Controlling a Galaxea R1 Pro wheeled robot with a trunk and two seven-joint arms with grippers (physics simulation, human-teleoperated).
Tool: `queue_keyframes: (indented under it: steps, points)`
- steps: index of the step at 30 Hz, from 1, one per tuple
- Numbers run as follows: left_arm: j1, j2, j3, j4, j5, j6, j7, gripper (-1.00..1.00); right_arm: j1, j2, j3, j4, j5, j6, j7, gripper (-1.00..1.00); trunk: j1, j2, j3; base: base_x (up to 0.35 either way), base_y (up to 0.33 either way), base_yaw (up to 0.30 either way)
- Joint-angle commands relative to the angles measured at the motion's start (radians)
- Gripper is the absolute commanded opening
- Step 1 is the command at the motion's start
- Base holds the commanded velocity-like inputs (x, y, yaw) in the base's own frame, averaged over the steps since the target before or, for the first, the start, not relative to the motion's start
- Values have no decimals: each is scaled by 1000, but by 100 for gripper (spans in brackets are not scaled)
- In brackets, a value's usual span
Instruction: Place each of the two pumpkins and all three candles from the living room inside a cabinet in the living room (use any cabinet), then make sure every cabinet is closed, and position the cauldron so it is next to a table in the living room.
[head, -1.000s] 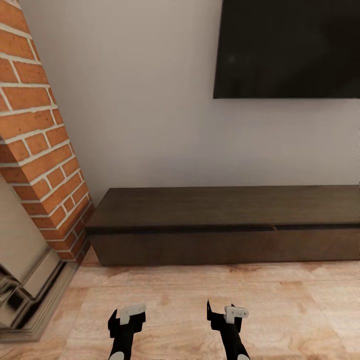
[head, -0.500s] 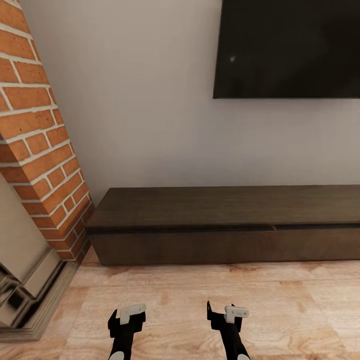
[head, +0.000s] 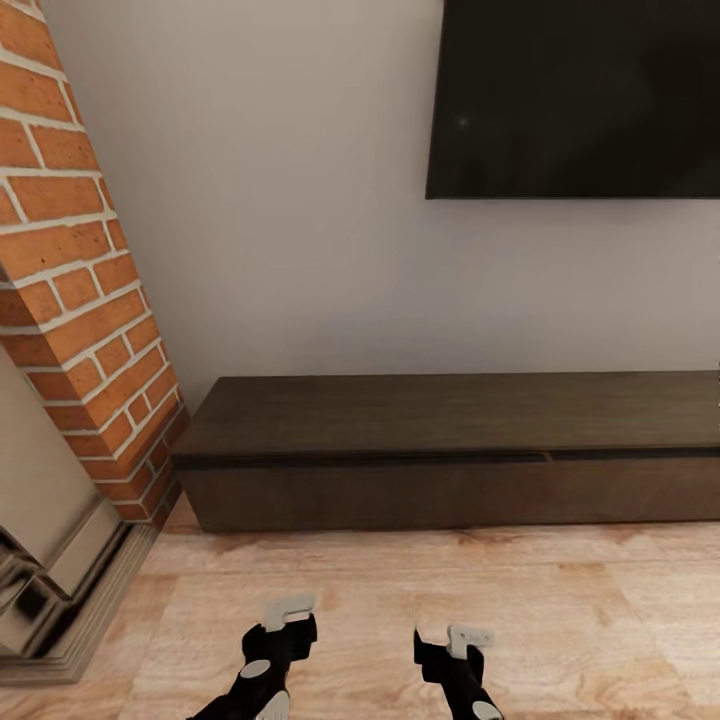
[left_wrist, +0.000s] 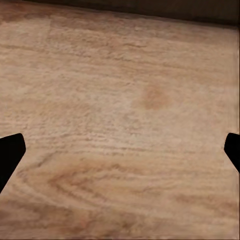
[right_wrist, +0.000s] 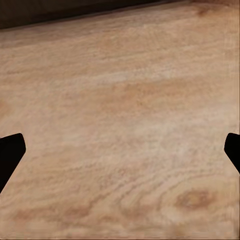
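Note:
The long, low, dark brown cabinet (head: 450, 450) stands against the white wall ahead, its drawer fronts flush and shut. Both grippers hover over the wooden floor a short way in front of it. My left gripper (head: 285, 628) is open; its black fingertips (left_wrist: 10, 152) sit far apart with only floorboards between them. My right gripper (head: 452, 648) is open too, and its fingertips (right_wrist: 10, 152) are equally wide and hold nothing. The cabinet's dark base (left_wrist: 150, 7) runs along one edge of the left wrist view. The pumpkins, candles, cauldron and table are out of view.
A red brick fireplace column (head: 70, 290) with a metal hearth surround (head: 50, 590) stands at the left, close to the cabinet's end. A black TV (head: 575, 95) hangs on the wall above the cabinet. Pale wooden floor (head: 380, 590) lies between me and the cabinet.
My left gripper has shifted right and slightly toward the cabinet, its wrist turning. The right gripper has dropped a little lower in the head view. The view itself has not shifted.

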Motion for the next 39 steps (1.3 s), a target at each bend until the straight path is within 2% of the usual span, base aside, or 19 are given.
queue_keyframes:
  steps: [1, 4, 16, 39]
  points:
    - [-1, 2, -4, -10, 11, 18, 10, 100, -1, 0, 8, 0, -4, 8, -6, 100, -1, 0, 3, 0, 0, 0]
    - [-1, 8, -3, -24, 23, 39, 12, 100, -1, 0, 8, -2, -5, 27, -6, 100, -2, 1, 15, 0, 0, 0]
    - [-1, 11, -3, -26, 26, 44, 11, 100, -1, 3, 11, -2, -4, 27, 12, 100, -7, 3, 61, 0, 0, 0]
    - [-1, 7, 1, -18, 35, 58, 11, 100, -1, 5, 13, -2, -4, 26, 16, 100, -96, 164, 133, 0, 0, 0]
